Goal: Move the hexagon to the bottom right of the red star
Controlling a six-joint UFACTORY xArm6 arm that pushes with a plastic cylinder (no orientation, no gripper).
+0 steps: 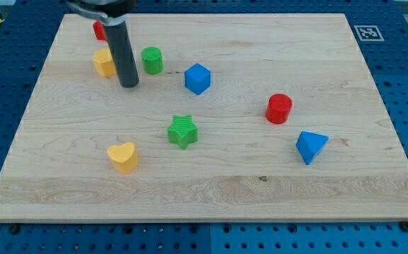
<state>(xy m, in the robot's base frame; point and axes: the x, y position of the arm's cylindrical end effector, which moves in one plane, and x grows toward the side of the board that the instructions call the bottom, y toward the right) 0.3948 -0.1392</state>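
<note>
A yellow hexagon (104, 62) lies near the view's top left. A red block (99, 29), partly hidden by the rod, sits just above it at the board's top edge; its shape cannot be made out. My tip (128, 85) rests on the board just right of and slightly below the yellow hexagon, between it and a green cylinder (152, 60). The rod rises up and to the left out of the view's top.
A blue cube (198, 78) lies right of the green cylinder. A green star (183, 131) sits mid-board, a yellow heart (123, 156) at lower left. A red cylinder (279, 108) and a blue triangular block (310, 146) lie at the right. The wooden board (260, 190) rests on a blue perforated table.
</note>
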